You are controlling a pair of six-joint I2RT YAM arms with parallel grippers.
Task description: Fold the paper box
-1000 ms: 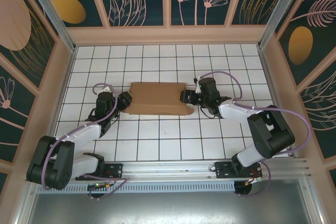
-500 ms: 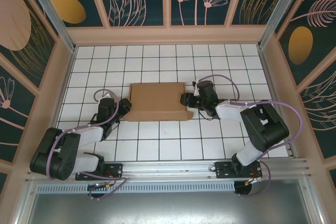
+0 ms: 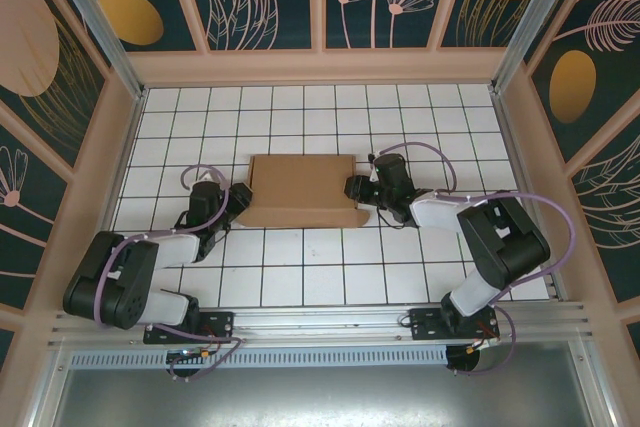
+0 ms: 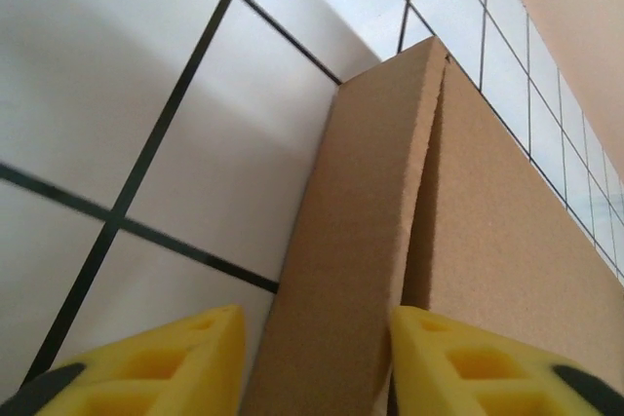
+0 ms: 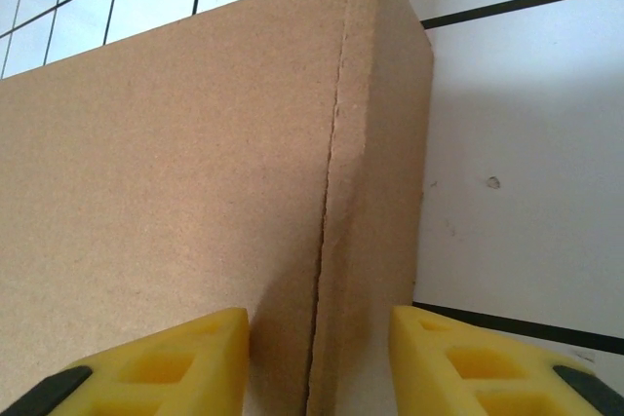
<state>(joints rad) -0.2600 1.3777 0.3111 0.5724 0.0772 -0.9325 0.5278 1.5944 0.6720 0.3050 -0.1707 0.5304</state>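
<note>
The paper box (image 3: 300, 192) is a shallow brown cardboard shape lying on the white tiled table, mid-field. My left gripper (image 3: 240, 197) is at its left end. In the left wrist view the narrow side wall of the box (image 4: 361, 241) stands between the yellow fingers; the right finger (image 4: 468, 367) is against it and a sliver of tile shows by the other. My right gripper (image 3: 352, 187) is at the box's right end. There its jaws straddle the creased edge strip (image 5: 375, 192), with a white gap beside the right finger (image 5: 468, 367). Both grippers stand open.
The table (image 3: 300, 267) is fenced by low beige walls (image 3: 120, 147) on three sides. A metal rail (image 3: 320, 322) with both arm bases runs along the near edge. Bare tiles lie in front of and behind the box.
Both arms have folded lower while their grippers stayed at the box's ends. Both pairs of jaws have narrowed around the end walls. The box has barely shifted.
</note>
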